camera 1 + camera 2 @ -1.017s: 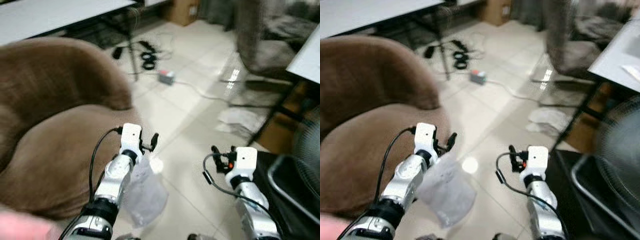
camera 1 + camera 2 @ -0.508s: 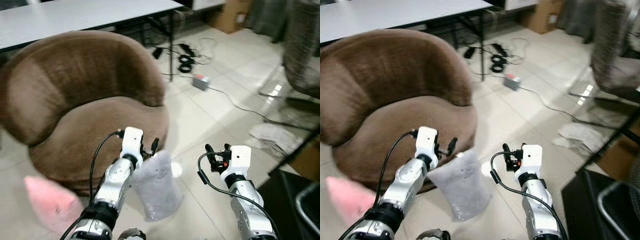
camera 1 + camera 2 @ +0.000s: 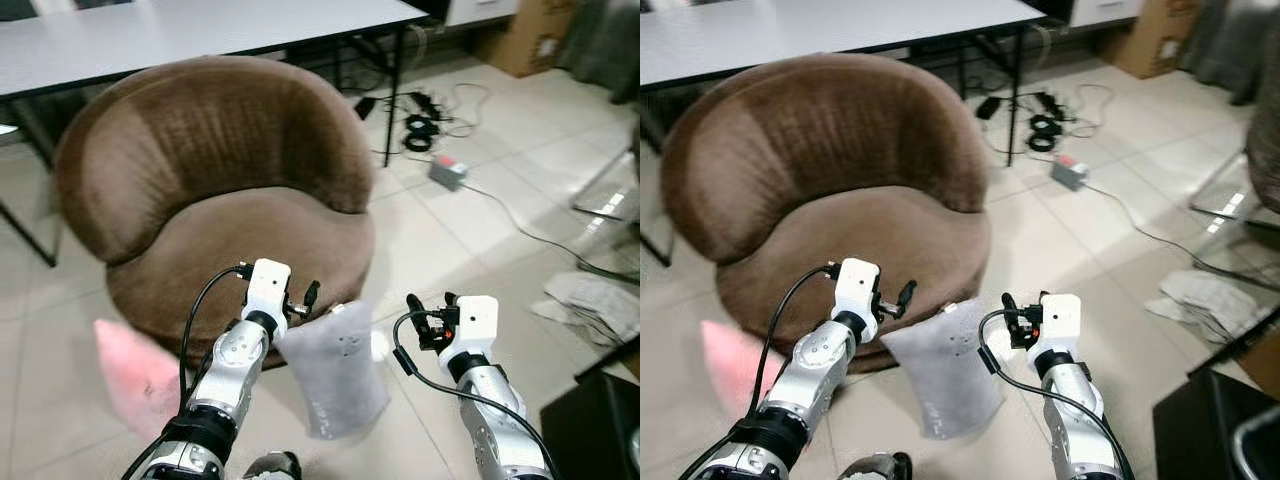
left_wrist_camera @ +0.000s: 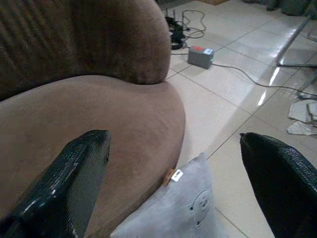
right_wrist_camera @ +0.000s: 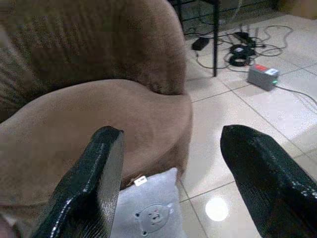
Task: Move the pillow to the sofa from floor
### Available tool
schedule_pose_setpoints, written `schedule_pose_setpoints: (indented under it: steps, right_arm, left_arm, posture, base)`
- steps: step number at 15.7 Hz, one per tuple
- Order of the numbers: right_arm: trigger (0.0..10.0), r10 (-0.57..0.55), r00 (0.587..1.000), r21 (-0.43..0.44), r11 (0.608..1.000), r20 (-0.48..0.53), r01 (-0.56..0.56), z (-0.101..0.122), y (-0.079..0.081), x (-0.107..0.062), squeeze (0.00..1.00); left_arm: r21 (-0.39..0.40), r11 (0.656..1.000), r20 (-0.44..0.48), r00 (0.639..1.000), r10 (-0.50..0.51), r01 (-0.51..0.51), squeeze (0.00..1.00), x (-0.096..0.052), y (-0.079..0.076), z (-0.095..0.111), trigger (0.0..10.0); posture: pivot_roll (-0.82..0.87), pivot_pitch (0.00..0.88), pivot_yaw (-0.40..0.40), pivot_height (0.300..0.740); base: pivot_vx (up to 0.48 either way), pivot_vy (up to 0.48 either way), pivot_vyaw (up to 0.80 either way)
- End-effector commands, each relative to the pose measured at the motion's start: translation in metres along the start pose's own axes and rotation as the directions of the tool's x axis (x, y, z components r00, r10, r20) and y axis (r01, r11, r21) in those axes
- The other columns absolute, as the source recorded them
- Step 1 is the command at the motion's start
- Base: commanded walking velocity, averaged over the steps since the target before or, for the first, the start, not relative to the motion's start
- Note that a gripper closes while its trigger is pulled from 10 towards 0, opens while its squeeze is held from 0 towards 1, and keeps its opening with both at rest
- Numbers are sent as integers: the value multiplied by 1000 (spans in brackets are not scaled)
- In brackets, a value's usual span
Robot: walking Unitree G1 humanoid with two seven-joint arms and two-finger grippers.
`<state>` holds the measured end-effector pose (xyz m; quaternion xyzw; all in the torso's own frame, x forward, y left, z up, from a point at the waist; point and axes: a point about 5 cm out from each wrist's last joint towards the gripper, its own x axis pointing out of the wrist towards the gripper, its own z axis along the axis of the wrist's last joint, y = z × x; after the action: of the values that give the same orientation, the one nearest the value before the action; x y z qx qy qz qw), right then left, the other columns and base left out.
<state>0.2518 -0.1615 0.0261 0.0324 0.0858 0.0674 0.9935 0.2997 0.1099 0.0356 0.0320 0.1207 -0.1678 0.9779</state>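
A grey pillow (image 3: 335,370) with a small bear print stands on the tiled floor, leaning against the front of the round brown sofa (image 3: 230,180). A pink pillow (image 3: 135,365) lies on the floor to the left of the sofa's base. My left gripper (image 3: 298,298) is raised just above the grey pillow's upper left corner, open, with nothing between its fingers. My right gripper (image 3: 430,312) hovers open to the right of that pillow. In the left wrist view the grey pillow (image 4: 173,213) sits low between the two spread fingers (image 4: 74,183).
A white table (image 3: 200,25) stands behind the sofa, one black leg (image 3: 393,95) beside it. Cables and a grey power strip (image 3: 447,170) lie on the floor at the back right. Crumpled cloth (image 3: 590,295) and a black object (image 3: 600,420) are at the right.
The whole view has swung left, bringing the sofa to the centre and the pink pillow into sight. Both grippers stay open in the same raised stance.
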Motion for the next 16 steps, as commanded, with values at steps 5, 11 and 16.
schedule_pose_setpoints:
  steps: [5, 11, 16]
  right_arm:
    - [10000, 8, 999, -11, 1000, -34, -9, -8, 0, -5, 47]
    - [10000, 36, 998, -29, 999, -48, -37, -9, 3, -4, 137]
    - [10000, 55, 996, -36, 998, -73, -58, -14, 2, -5, 188]
  left_arm:
    - [17, 1000, -11, 1000, 6, -6, 0, -4, 1, -5, 10000]
    - [-2, 1000, 53, 998, 23, -23, 0, -10, 8, 1, 10000]
    - [22, 999, 45, 999, 24, -25, 0, -12, 2, -2, 10000]
  posture:
    - [14, 29, 38, 740]
    - [24, 31, 35, 740]
    - [29, 36, 25, 740]
  base:
    - [0, 0, 609]
    - [0, 0, 595]
    - [0, 0, 580]
